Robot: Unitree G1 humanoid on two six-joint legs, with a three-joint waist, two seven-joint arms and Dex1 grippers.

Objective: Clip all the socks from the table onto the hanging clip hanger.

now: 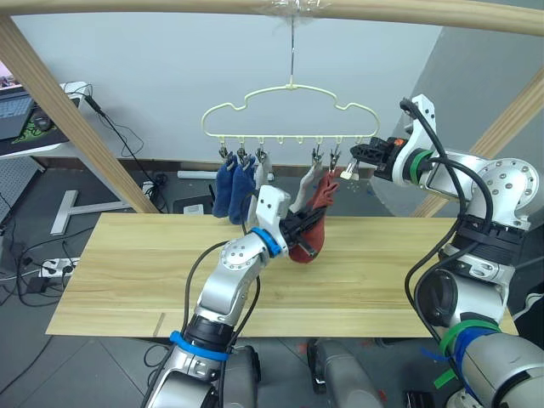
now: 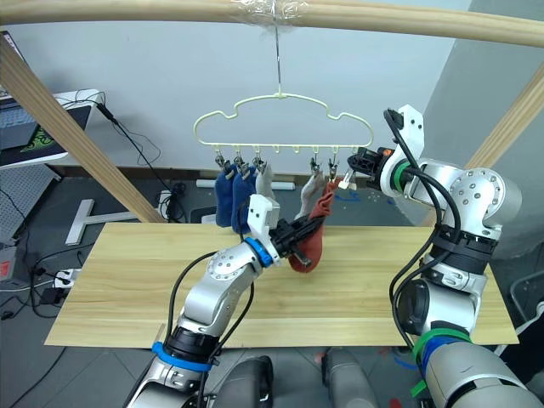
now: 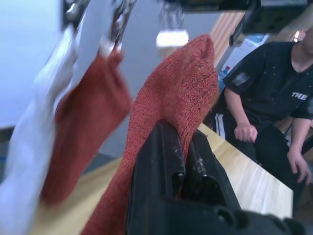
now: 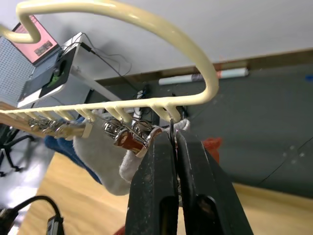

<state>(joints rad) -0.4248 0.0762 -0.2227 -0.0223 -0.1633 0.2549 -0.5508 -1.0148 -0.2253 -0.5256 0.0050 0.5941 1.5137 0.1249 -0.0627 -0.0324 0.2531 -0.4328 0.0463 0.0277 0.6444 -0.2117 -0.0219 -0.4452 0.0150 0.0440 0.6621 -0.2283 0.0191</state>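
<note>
left gripper [image 1: 304, 228] reaches up, clamping a rust-red fabric sock [image 1: 316, 223]; right gripper [image 1: 355, 153] squeezes the pale-yellow wire clip hanger's [image 1: 289, 110] rightmost dark metal clip [image 1: 349, 167].

A pale wooden pole frame [image 1: 51, 93] crosses the top of the head views, with 1 slanted pole running down the left side and another at the right edge. Behind it stands a plain light wall [image 1: 170, 76]. At the upper left sits a desk [image 1: 47, 136] carrying a laptop [image 1: 15, 110], with black cables [image 1: 119, 136] trailing down toward the dark floor [image 1: 51, 255]. A white power strip [image 1: 55, 268] lies at the left edge. A white tube-like object [image 4: 205, 77] lies along the base of the wall. A seated person in a black shirt [image 3: 266, 83] occupies the right side of the left wrist view.
</note>
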